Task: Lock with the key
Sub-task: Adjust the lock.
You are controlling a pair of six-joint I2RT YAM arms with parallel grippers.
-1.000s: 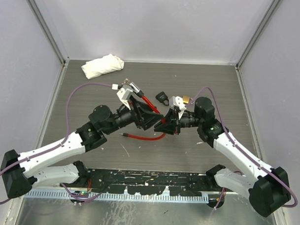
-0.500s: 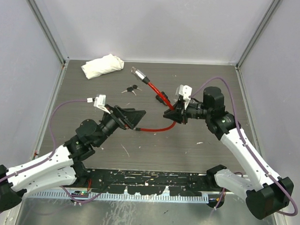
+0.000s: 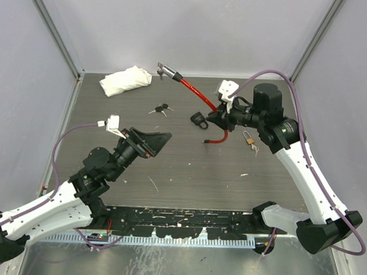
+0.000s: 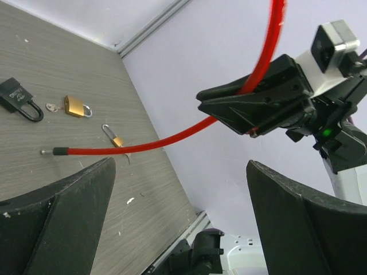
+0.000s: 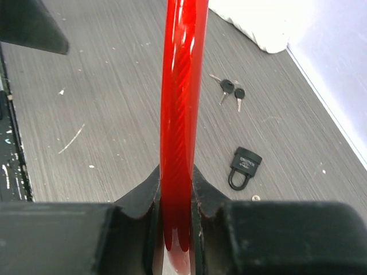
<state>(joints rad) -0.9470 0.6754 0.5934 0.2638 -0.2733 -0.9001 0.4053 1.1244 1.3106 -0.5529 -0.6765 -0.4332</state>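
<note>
Now that my left hand [image 3: 158, 141] has let go of the cable [image 3: 194, 91], it hangs spread wide and empty over the near left of the surface [image 3: 182, 167]. A second ago it was in the middle, sharing that cable with the right hand [image 3: 217, 114]; it has since drawn well back.

My right hand now carries the cable alone, pressed together on it partway along. The right wrist view shows the red sheath seated in the notch between the fingers. The cable's metal head points toward the far wall, off the surface, and the tail droops below the hand, ending close to the black padlock [image 3: 199, 119].

Since the earlier frame the right arm has risen and swung to the far right, taking the cable with it. That has uncovered the keys [image 3: 162, 108], which lie flat between the cloth [image 3: 125, 80] and the black padlock, with nothing touching them. A brass padlock [image 3: 249, 138] lies by my right forearm.

I judge the locking itself has not begun, since neither hand has a key. The left hand is free, so going back to the key at the cable's metal head looks like its job while the right steadies the cable.
</note>
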